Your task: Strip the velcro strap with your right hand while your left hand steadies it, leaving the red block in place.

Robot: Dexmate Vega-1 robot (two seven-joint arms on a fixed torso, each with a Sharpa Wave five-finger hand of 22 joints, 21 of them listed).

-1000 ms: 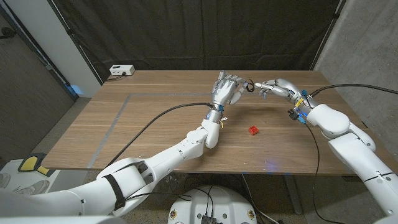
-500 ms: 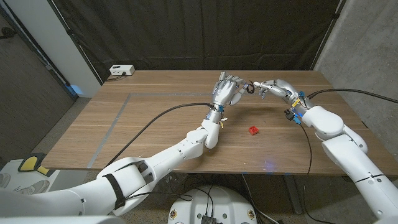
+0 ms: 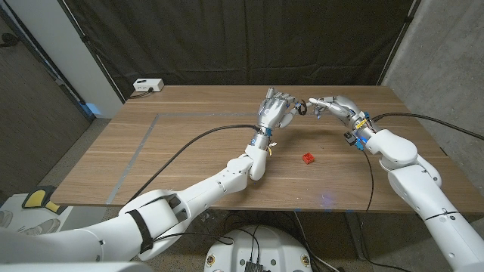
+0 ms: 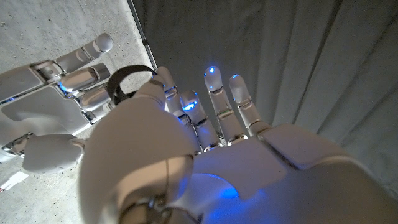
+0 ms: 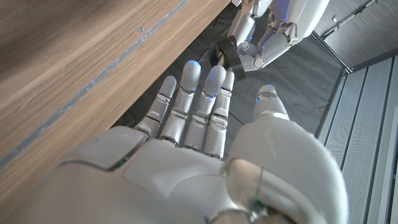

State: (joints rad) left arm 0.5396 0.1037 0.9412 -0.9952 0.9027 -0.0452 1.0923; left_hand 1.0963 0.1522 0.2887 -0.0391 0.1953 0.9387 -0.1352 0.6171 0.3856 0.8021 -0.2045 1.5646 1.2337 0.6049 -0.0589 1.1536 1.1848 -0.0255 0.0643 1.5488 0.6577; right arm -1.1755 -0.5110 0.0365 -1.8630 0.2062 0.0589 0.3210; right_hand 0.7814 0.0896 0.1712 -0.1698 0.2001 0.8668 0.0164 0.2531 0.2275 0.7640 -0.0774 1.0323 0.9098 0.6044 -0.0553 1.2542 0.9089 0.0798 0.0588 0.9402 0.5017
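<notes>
**A:** From the head view, your left hand (image 3: 277, 109) is holding the velcro strap (image 3: 302, 106) up over the far middle of the table (image 3: 151, 143). Your right hand (image 3: 327, 106) is hovering just beside it, on the strap's right side.

**B:** And the red block (image 3: 308, 159)?

**A:** It is sitting well nearer you, apart from both hands.

**B:** Left wrist view?

**A:** The strap (image 4: 127, 84) is looping around your thumb side, the fingers (image 4: 214, 93) standing loosely apart.

**B:** Right wrist?

**A:** Your fingers (image 5: 199, 99) are lying together, pointing at the strap (image 5: 227, 55) and holding nothing.
</notes>
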